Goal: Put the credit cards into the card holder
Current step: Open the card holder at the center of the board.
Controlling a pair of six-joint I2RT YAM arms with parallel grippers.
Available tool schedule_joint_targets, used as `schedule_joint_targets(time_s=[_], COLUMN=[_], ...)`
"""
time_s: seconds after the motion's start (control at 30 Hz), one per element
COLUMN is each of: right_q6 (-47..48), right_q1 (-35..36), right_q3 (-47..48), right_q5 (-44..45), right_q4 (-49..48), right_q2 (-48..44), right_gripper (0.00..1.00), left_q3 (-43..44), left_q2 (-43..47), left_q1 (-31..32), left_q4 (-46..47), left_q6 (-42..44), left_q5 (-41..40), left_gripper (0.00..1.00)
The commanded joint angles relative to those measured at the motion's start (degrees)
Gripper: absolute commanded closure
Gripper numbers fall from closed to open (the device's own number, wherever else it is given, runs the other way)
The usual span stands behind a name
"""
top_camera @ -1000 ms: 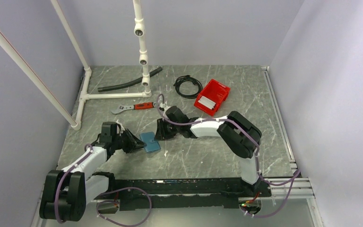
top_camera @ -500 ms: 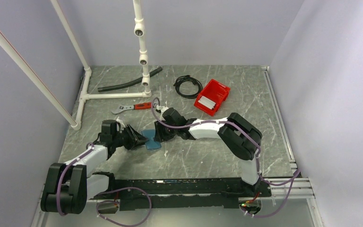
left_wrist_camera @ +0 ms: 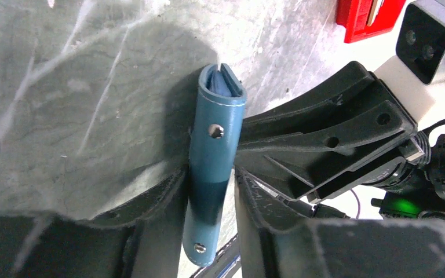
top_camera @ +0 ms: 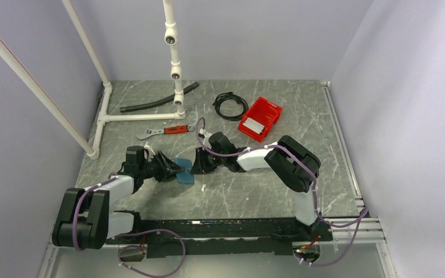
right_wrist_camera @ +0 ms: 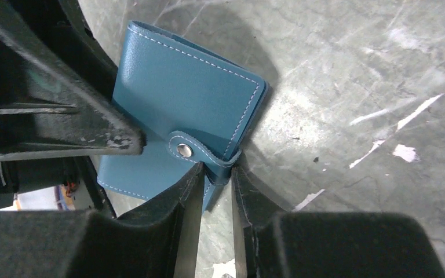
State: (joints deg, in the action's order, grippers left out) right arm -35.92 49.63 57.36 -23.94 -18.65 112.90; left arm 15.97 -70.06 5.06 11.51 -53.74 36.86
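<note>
The blue stitched leather card holder (right_wrist_camera: 185, 98) is tipped up on edge between both arms. The narrow right pincer (right_wrist_camera: 215, 185) pinches its snap-strap edge, and the left pincer (left_wrist_camera: 208, 179) straddles the opposite edge, though I cannot tell whether it is gripping. Beneath lies the grey marbled bench (top_camera: 255, 191), boxed by pale lilac walls (top_camera: 255, 40); a second ago the holder lay flatter, with the left pincer short of it.

Blue card holder (right_wrist_camera: 179, 104), snapped shut, tilted on edge, pale card (top_camera: 254, 126) perhaps in red bin (top_camera: 273, 109)
</note>
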Motion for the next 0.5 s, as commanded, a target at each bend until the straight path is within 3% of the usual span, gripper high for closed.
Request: schedule_joint_targets(time_s=[0.0, 0.07, 0.17, 0.33, 0.47], right_q6=[-1.2, 2.0, 6.7, 12.1, 13.7], right_q1=[0.5, 1.3, 3.4, 9.4, 12.6], right_q3=[-1.2, 0.5, 3.8, 11.0, 16.0], right_q5=[-4.4, 3.4, 18.1, 32.7, 39.1], right_q4=[-1.5, 6.0, 17.4, 27.6, 30.1], right_q2=[1.7, -0.5, -4.0, -4.9, -2.9], right_gripper=[0.75, 0.73, 0.61, 0.45, 0.48], left_q3=[2.5, 3.5, 5.4, 6.1, 6.2], left_q2=[-0.7, -0.8, 1.0, 4.1, 5.2], left_q1=[0.2, 0.3, 1.7, 2.9, 3.0], left_q4=[-0.6, -3.5, -8.5, -11.4, -13.3], left_q6=[2.1, 3.8, 6.9, 8.3, 8.6], left_q5=[0.2, -1.5, -4.9, -7.3, -7.2], left_gripper=[0.66, 0.78, 0.98, 1.00, 1.00])
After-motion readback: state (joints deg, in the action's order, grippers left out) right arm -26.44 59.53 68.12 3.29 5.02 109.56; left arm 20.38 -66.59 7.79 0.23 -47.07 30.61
